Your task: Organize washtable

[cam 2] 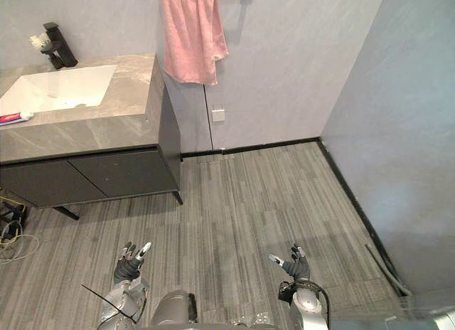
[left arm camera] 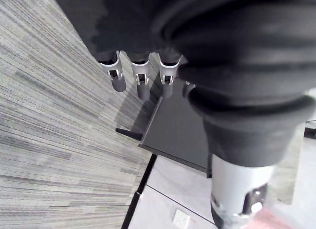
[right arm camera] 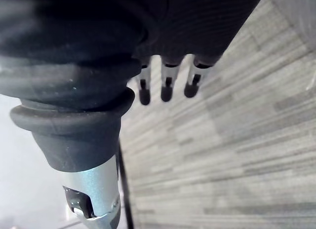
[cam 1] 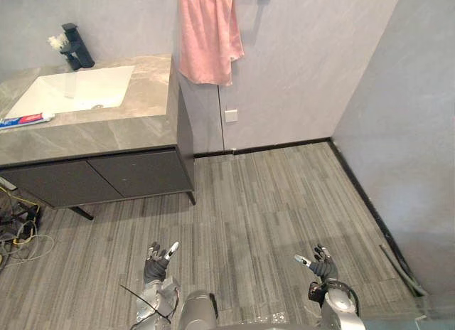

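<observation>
The washtable (cam 1: 142, 127) is a grey stone counter on a dark cabinet at the upper left, with a white sink (cam 1: 75, 89) set in it. A toothpaste tube (cam 1: 27, 119) lies on the counter in front of the sink. A black faucet (cam 1: 77, 45) stands behind the sink, with a small white object (cam 1: 57, 42) beside it. My left hand (cam 1: 158, 261) hangs low over the floor, open and empty, far from the counter. My right hand (cam 1: 320, 264) is also open and empty, low at the right.
A pink towel (cam 1: 207, 35) hangs from a wall bar right of the counter. A white wall socket (cam 1: 231, 116) sits below it. Grey walls close the corner at the right. Loose cables (cam 1: 18, 234) lie on the plank floor by the cabinet's left end.
</observation>
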Motion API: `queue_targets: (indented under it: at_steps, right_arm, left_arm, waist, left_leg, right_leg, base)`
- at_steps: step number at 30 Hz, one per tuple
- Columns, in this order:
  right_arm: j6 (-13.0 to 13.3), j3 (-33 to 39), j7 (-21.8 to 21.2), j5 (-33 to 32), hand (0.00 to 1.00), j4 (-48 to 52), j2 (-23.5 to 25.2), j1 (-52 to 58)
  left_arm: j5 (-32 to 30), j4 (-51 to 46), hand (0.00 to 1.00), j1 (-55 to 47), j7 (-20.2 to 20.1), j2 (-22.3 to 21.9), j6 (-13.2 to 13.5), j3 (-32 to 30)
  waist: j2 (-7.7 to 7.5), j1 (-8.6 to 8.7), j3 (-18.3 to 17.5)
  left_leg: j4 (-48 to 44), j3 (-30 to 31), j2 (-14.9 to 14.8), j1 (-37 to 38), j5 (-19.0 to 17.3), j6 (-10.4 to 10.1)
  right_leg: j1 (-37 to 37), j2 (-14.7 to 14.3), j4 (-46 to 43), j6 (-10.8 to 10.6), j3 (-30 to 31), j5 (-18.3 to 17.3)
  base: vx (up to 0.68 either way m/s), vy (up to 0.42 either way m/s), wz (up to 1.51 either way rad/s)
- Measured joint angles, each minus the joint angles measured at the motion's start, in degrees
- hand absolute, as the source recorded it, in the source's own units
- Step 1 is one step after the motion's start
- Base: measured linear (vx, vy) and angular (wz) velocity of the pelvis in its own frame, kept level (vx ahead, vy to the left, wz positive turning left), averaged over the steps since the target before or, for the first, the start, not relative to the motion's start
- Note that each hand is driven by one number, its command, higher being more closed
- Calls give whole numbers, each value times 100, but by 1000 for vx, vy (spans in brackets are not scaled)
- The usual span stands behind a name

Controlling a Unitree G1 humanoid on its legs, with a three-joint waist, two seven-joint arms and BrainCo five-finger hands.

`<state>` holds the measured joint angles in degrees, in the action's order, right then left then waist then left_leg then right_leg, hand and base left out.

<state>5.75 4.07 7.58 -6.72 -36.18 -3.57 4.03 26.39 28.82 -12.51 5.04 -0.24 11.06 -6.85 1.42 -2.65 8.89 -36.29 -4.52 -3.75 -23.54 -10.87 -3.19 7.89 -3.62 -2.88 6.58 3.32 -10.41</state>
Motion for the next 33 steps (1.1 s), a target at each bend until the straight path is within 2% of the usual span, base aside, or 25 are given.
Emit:
queue_targets:
  at_steps: [3,4,5,6,7,9,10,11,13,14,15,17,19,20,21,22,23,24,25,26,27,28,29,31,33]
  right_arm:
    - [-2,0,-8,-3,0,-138,16,-93]
    - [-2,-13,-29,-4,0,-138,26,12]
    - [-4,-13,-54,0,0,-140,98,97]
    - [-3,-12,-75,3,0,-140,187,183]
    - [-3,-5,-113,4,0,-140,233,231]
    - [-6,-14,-237,6,0,-150,331,366]
    - [-9,-28,-260,10,0,-150,333,368]
    - [-10,-70,-288,21,0,-144,330,362]
    - [-17,-158,-342,65,0,62,323,328]
    - [-11,-254,-373,76,0,427,321,439]
    - [-1,-325,-400,94,0,744,325,486]
    - [14,-394,-392,149,0,1092,325,491]
    - [15,-411,-375,165,0,1285,323,489]
    - [11,-412,-328,166,0,1300,326,502]
    - [1,-430,-262,174,0,1301,322,526]
    - [0,-462,-246,181,0,1302,321,532]
    - [-6,-466,-236,207,0,1324,319,482]
    - [-7,-467,-236,269,0,1517,258,466]
    - [-6,-518,-221,311,0,1710,225,500]
    - [-3,-607,-193,352,0,1830,184,517]
    - [-3,-699,-163,363,0,1877,194,514]
    - [11,-743,-94,404,0,2037,250,521]
    - [21,-720,-22,403,0,2145,279,516]
    - [112,-671,99,400,0,2411,284,502]
    - [192,-668,127,399,0,2421,274,445]
  left_arm:
    - [-11,-3,0,7,-2,-59,-29,54]
    - [-31,-52,0,-72,-10,-53,-60,206]
    - [-111,-49,0,-151,-22,-22,-93,280]
    - [-178,-46,0,-165,-43,22,-130,374]
    - [-250,-53,0,-152,-70,65,-141,477]
    - [-502,-85,0,-143,-159,180,-206,807]
    - [-527,-94,0,-141,-164,185,-223,865]
    - [-602,-147,0,-161,-172,169,-257,888]
    - [-691,-325,0,-157,-180,157,-318,901]
    - [-692,-614,0,-202,-187,145,-323,900]
    - [-697,-799,0,-223,-193,164,-305,895]
    - [-697,-963,0,-128,-233,207,-270,896]
    - [-692,-958,0,-13,-233,219,-267,910]
    - [-692,-954,0,34,-228,222,-267,928]
    - [-701,-944,0,4,-225,198,-268,951]
    - [-710,-916,0,-18,-225,165,-269,955]
    - [-738,-857,0,-45,-225,38,-294,932]
    - [-754,-865,0,-104,-223,-157,-296,881]
    - [-815,-872,0,-112,-213,-260,-300,839]
    - [-838,-872,0,-117,-170,-331,-306,800]
    - [-872,-877,0,-122,-168,-319,-312,807]
    - [-911,-925,0,-132,-105,-316,-311,866]
    - [-919,-987,0,-124,-100,-316,-311,873]
    - [-964,-1271,0,-102,31,-315,-296,863]
    - [-1081,-1442,0,-105,177,-315,-285,843]
  waist:
    - [-4,-144,1]
    - [10,-145,-15]
    - [-44,-147,-63]
    - [-216,-128,-100]
    - [-311,-124,-97]
    - [-513,-51,-89]
    - [-514,-1,-81]
    - [-458,24,-29]
    - [-369,26,47]
    - [-295,18,93]
    - [-220,20,108]
    - [-77,16,161]
    - [-153,44,124]
    - [-276,57,73]
    - [-332,56,19]
    - [-303,52,-16]
    - [-163,-6,-87]
    - [85,47,-89]
    - [240,49,-66]
    - [337,17,-72]
    - [338,7,-70]
    - [303,-1,-57]
    - [245,-1,-32]
    - [114,-135,-15]
    - [67,-153,11]
  left_leg:
    - [1035,27,180,-112,186,-162]
    - [1065,72,184,-95,303,46]
    - [840,-24,229,-48,376,405]
    - [706,-100,327,5,156,501]
    - [660,-132,390,80,30,556]
    - [439,-179,567,552,-441,801]
    - [371,-186,581,702,-537,889]
    - [357,-185,589,1102,-694,960]
    - [520,-183,563,1712,-720,1003]
    - [752,-181,500,2117,-729,1010]
    - [936,-170,391,2400,-757,964]
    - [1103,-23,224,2696,-955,776]
    - [1217,170,101,2905,-1180,507]
    - [1296,295,80,3003,-1289,311]
    - [1427,384,5,3223,-1402,111]
    - [1459,461,-63,3312,-1419,79]
    - [1211,498,-295,3311,-1342,-57]
    - [375,609,-534,2960,-1151,-246]
    - [-491,639,-685,2579,-790,-206]
    - [-1399,642,-852,2144,-42,-161]
    - [-1904,662,-965,1883,279,-171]
    - [-2721,550,-1189,1376,249,-168]
    - [-2874,460,-1231,1144,207,-104]
    - [-2707,111,-1372,559,103,32]
    - [-2113,-74,-1421,300,63,-12]
  right_leg:
    - [121,90,-15,-180,237,-260]
    - [191,83,-326,-330,328,-698]
    - [154,140,-833,-450,290,-1022]
    - [-96,259,-1548,-703,189,-1241]
    - [-325,325,-2196,-793,108,-1282]
    - [-1284,602,-4914,-1824,-179,-877]
    - [-1460,626,-5463,-1914,-197,-837]
    - [-1770,666,-6358,-1922,-257,-816]
    - [-2208,816,-6928,-1736,-502,-832]
    - [-2474,973,-6708,-1412,-817,-890]
    - [-2664,1114,-5935,-1217,-1190,-966]
    - [-2955,1186,-4546,-1182,-1523,-898]
    - [-3137,1184,-3081,-1244,-1481,-425]
    - [-3129,1159,-2199,-1283,-1275,63]
    - [-3082,1139,-2021,-1286,-1121,853]
    - [-3044,1052,-2094,-1096,-1096,1151]
    - [-2995,915,-2329,-881,-1239,890]
    - [-2846,752,-2375,-747,-1467,692]
    - [-2673,634,-2344,-642,-1601,576]
    - [-2450,531,-2246,-529,-1713,489]
    - [-2259,501,-2130,-463,-1756,446]
    - [-1728,442,-1747,-438,-1907,431]
    - [-1467,444,-1538,-435,-1934,429]
    - [-838,456,-921,-436,-1972,428]
    - [-557,473,-635,-438,-2040,428]
  base:
    - [440,117,-69]
    - [663,177,-56]
    - [691,183,-44]
    - [491,124,-16]
    - [478,124,-8]
    - [603,164,6]
    - [682,167,5]
    - [530,110,-7]
    - [482,55,-13]
    - [537,1,-8]
    - [527,-16,-4]
    - [435,-66,13]
    - [446,-158,45]
    - [475,-245,72]
    - [506,-273,71]
    - [625,-331,44]
    - [531,-289,25]
    - [611,-333,21]
    - [494,-293,21]
    - [479,-268,13]
    - [463,-239,27]
    - [354,-165,36]
    - [504,-231,42]
    - [438,-170,15]
    - [238,-10,9]
